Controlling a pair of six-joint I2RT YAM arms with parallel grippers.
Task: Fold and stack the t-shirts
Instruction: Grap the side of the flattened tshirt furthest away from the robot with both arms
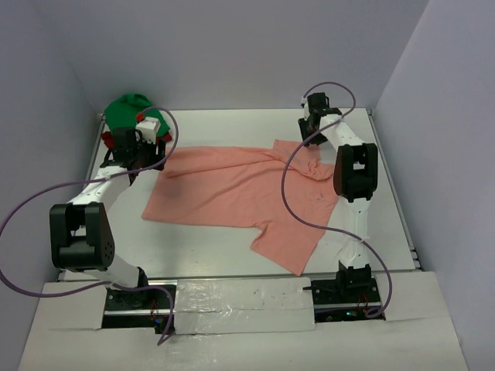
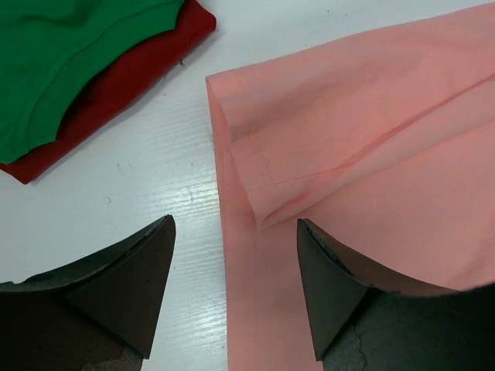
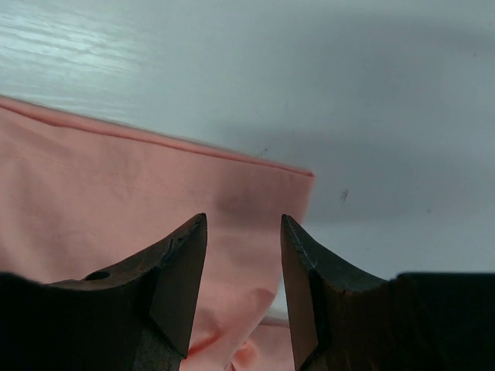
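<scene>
A salmon-pink t-shirt (image 1: 232,189) lies spread across the middle of the white table (image 1: 209,247). Its hem edge (image 2: 232,255) runs between the fingers of my left gripper (image 2: 236,232), which hangs open over the shirt's far left corner (image 1: 155,161). My right gripper (image 3: 244,224) hovers over the far right corner of the same shirt (image 3: 155,201), at the back of the table (image 1: 308,137). Its jaws are apart and the cloth lies loose between them. A bright green t-shirt (image 1: 128,108) rests on a dark red one (image 2: 131,77) at the back left.
Grey walls close in the table on the left, back and right. Purple cables loop off both arms (image 1: 286,193). The green and red pile (image 2: 62,54) lies just beyond the left gripper. Bare tabletop (image 3: 348,93) stretches past the pink corner.
</scene>
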